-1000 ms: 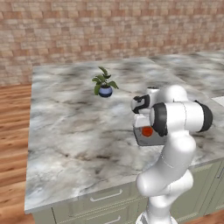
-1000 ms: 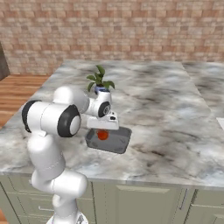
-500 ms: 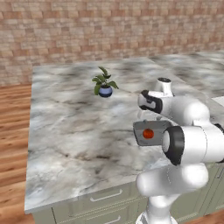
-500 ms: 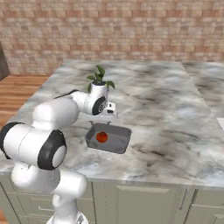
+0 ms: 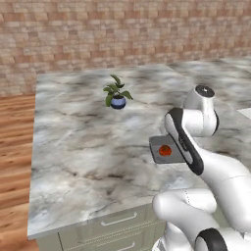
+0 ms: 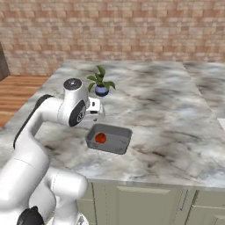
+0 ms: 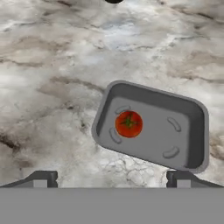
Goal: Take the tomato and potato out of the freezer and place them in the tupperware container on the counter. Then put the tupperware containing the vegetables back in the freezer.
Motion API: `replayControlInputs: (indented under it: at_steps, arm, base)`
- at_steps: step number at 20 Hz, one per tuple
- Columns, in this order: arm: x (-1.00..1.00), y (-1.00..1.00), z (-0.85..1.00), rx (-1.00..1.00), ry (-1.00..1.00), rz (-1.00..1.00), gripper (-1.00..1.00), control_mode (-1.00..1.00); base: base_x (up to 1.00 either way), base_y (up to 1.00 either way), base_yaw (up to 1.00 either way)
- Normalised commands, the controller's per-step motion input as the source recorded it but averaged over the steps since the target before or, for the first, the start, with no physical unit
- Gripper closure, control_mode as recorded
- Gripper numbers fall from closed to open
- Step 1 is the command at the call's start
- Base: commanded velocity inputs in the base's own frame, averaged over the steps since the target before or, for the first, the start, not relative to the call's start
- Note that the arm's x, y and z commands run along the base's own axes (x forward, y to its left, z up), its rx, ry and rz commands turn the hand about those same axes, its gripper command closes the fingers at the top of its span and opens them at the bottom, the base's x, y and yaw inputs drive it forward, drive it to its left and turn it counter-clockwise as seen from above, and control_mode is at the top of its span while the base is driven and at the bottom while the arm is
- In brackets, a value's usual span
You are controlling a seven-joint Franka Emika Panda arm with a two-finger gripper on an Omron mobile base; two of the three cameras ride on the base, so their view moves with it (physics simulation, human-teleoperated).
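Observation:
The tomato [image 7: 128, 124], round and red with a dark stem spot, lies in the grey tupperware container [image 7: 175, 140] toward one end. The container [image 6: 116, 138] rests on the marbled counter [image 6: 167, 114] near its front edge. My gripper [image 7: 111, 180] hangs above the container's near side, open, with nothing between its fingertips [image 7: 41, 178]. From the right base camera the hand [image 6: 96, 113] sits up and to the left of the container. In the left base view my arm covers part of the container [image 5: 157, 143], and the tomato [image 5: 165, 150] shows inside. The potato and the freezer are out of view.
A small plant in a blue pot [image 5: 116, 95] stands further back on the counter [image 5: 78, 142], behind the container. Pale green drawers [image 6: 132, 193] run under the front edge. A wooden floor [image 5: 14, 162] lies off the counter's left end.
My hand has lifted off the container and drawn back, and the jaws have spread a little wider. The tomato stays in the container.

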Motion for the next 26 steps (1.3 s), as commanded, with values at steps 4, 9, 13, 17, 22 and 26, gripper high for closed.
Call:
replayControlInputs:
  at_steps: [4, 9, 13, 17, 22, 26]
  arm:
    - [-1.00, 0.26, 1.00, 0.00, -0.04, 0.00, -1.00, -1.00]
    - [-0.90, 0.31, 0.99, 0.02, 0.05, 0.00, -1.00, -1.00]
    - [-0.73, 0.05, 0.58, 0.10, 0.18, -0.08, -1.00, -1.00]
    - [-0.72, -0.02, 0.13, 0.19, 0.27, -0.19, -1.00, -1.00]
    - [-0.52, -0.01, 0.00, 0.11, 0.23, -0.20, -1.00, -1.00]
    - [0.00, 0.00, 0.00, 0.00, 0.00, 0.00, -1.00, 1.00]
  base:
    - [0.00, 0.00, 0.00]
    - [0.00, 0.00, 0.00]
    - [0.00, 0.00, 0.00]
    - [0.00, 0.00, 0.00]
    - [0.00, 0.00, 0.00]
    - [-0.81, 0.82, -0.04]
